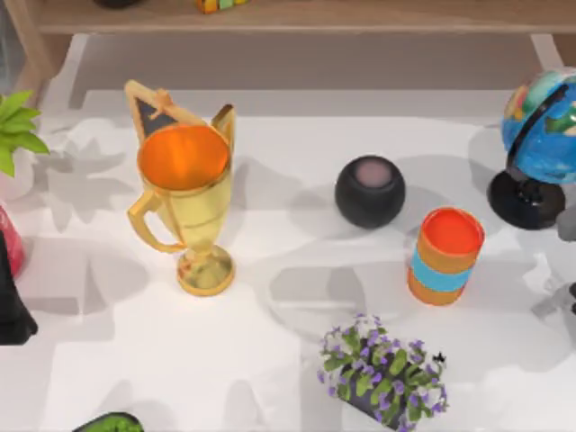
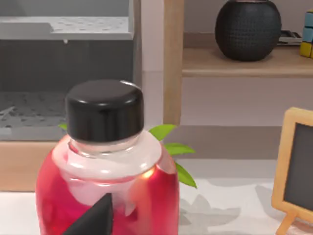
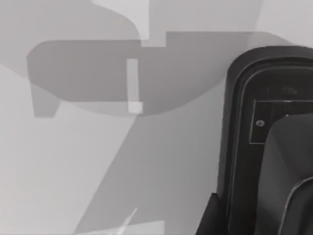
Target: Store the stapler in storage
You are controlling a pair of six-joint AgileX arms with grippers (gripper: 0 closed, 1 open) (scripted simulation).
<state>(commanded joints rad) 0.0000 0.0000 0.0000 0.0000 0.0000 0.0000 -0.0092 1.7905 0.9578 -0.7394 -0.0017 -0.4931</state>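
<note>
How far the left pincer (image 2: 95,216) or right pincer (image 3: 209,223) is open, I cannot tell. The left sits just beside a red bottle (image 2: 105,191), which a careless swing could topple. The stapler's place is unsure, perhaps the black body (image 3: 244,147) beside the right pincer, so a grab may be misjudged.

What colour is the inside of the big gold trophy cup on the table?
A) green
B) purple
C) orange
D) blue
C: in the top view, the shiny gold two-handled trophy cup standing on the white table has a bright orange inside.
</note>
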